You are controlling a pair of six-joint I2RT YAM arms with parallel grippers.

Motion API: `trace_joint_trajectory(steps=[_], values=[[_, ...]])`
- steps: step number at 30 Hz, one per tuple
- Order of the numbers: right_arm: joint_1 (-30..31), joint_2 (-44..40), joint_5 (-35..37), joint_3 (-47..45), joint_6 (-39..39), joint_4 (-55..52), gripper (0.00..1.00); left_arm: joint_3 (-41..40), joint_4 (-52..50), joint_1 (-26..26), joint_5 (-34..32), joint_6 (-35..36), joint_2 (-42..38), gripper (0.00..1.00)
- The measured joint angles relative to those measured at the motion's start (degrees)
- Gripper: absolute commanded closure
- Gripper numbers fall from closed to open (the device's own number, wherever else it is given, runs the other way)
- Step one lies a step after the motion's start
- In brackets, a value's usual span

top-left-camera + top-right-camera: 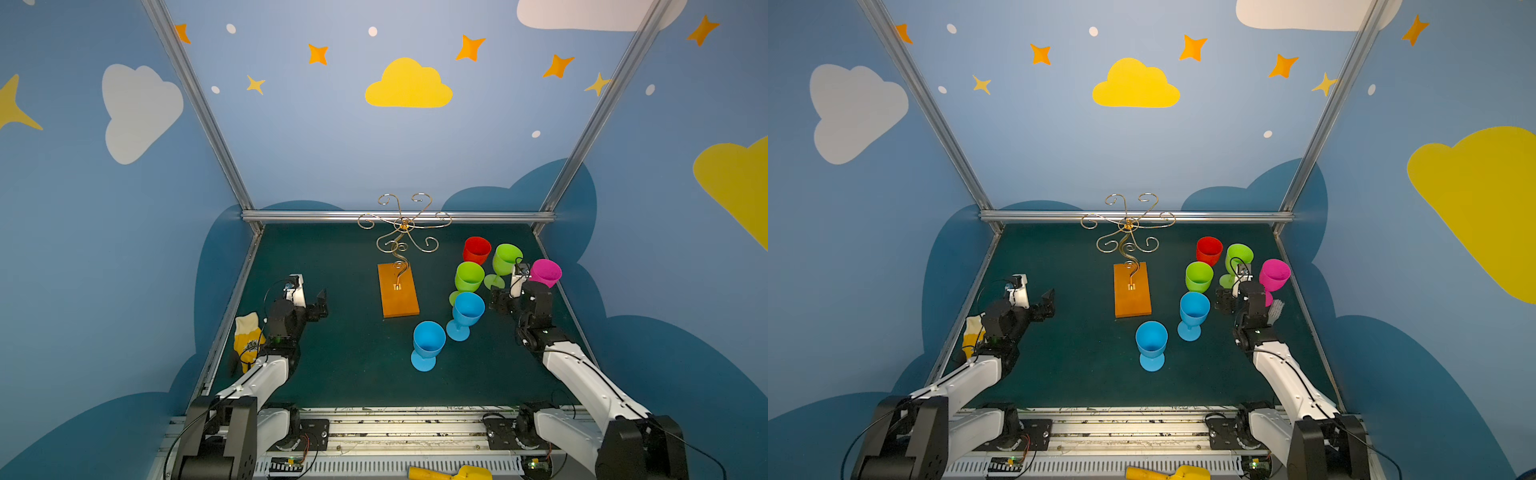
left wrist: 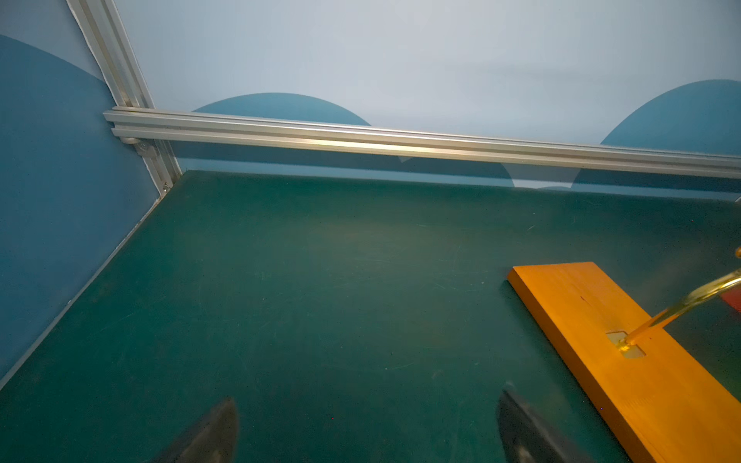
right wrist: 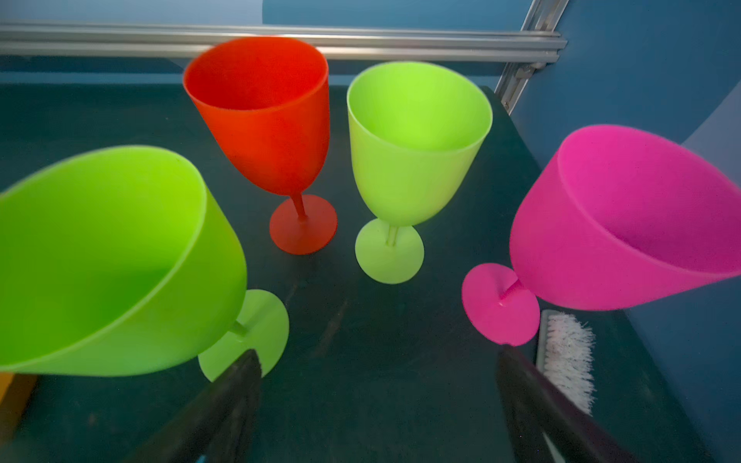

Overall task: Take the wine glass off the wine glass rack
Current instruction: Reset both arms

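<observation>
At the far left edge of the green table (image 1: 340,374) lies one yellow and white glove (image 1: 248,338). Next to it the left gripper (image 1: 323,304) hovers low with its jaws spread wide and nothing between them. In the middle stands the one wine glass rack (image 1: 401,232), a thin gold wire stem on an orange wooden base (image 1: 399,297). All six of its curled arms are bare, so no wine glass hangs there. To the right, six glasses stand upright on the table: two blue (image 1: 429,338) (image 1: 468,309), two green (image 1: 469,276) (image 1: 507,257), one red (image 1: 476,249) and one pink (image 1: 545,272). They look like smooth, stiff plastic, so probably light, a little slippery and easy to tip. The thin stem under the bowl seems the surest place to take hold. The right gripper (image 3: 379,352) sits among them, between a green foot and the pink foot, jaws wide apart and empty. One white brush (image 3: 567,356) lies just beside the pink glass.
</observation>
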Motion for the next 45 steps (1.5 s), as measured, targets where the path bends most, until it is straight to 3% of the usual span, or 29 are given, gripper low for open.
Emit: trace_joint_trajectory(steps=[17, 24, 38, 45], values=[[-4.4, 5.9, -5.4, -5.2, 1.5, 14.1, 0.10, 2.6, 0.4, 1.1, 0.5, 2.3, 2.9, 0.01], [-4.4, 8.0, -6.5, -5.7, 1.7, 16.2, 0.10, -0.8, 1.3, -0.8, -1.6, 4.3, -1.3, 0.01], [-4.4, 13.2, -8.7, -6.3, 1.4, 21.9, 0.10, -2.7, 20.1, 1.2, -3.6, 4.6, 23.3, 0.01], [-3.5, 18.0, -8.9, -6.3, 0.6, 24.3, 0.10, 1.6, 17.4, 1.2, -3.7, 4.5, 22.4, 0.01]])
